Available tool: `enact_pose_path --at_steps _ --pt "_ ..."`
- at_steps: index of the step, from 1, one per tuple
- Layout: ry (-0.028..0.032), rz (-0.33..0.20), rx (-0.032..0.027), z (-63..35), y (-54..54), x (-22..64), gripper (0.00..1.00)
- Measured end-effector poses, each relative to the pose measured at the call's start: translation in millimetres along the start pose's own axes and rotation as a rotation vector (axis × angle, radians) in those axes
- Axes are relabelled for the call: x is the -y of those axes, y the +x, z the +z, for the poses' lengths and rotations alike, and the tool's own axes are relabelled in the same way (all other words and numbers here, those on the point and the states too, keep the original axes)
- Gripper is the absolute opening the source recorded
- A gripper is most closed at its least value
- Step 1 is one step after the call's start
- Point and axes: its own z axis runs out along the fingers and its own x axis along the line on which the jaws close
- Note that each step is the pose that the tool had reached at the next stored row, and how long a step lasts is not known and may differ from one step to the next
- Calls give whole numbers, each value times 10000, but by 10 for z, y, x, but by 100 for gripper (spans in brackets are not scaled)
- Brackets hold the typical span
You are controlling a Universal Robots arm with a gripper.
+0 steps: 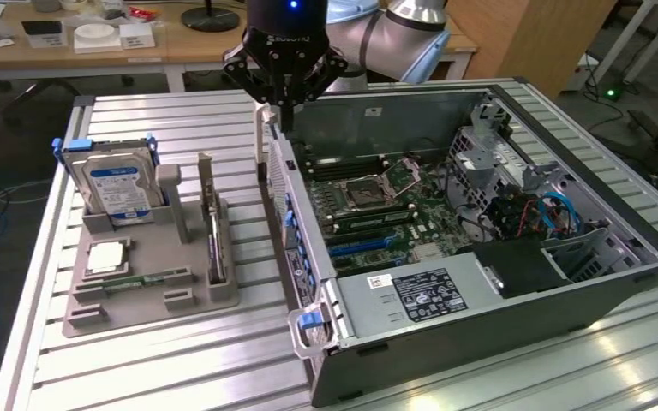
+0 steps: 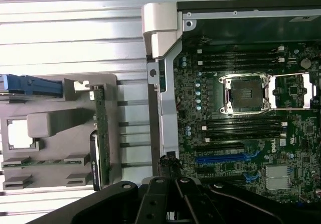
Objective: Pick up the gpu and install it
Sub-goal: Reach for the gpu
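The gpu (image 1: 212, 227) stands on edge in a slot of the grey holder (image 1: 134, 300) beside the open computer case (image 1: 512, 282). In the wrist view the gpu (image 2: 100, 128) shows as a thin green strip with a dark part at one end. My gripper (image 1: 287, 116) hangs high above the case's rear wall, between the holder and the motherboard (image 1: 380, 214). Its fingers are shut with nothing between them. In the wrist view the gripper (image 2: 170, 173) sits over the case wall, near the blue expansion slot (image 2: 225, 158), apart from the gpu.
The holder also carries a hard drive with a blue label (image 1: 117, 188), a processor chip (image 1: 106, 257) and a memory stick (image 1: 146, 278). A white latch (image 2: 160, 28) sits on the case's rear wall. The slatted metal table (image 1: 181, 368) lies around them.
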Motion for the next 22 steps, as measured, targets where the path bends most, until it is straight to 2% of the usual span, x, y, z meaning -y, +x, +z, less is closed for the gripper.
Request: enact_pose_path --at_steps 22 --pt "0 0 0 -7 260 31 11"
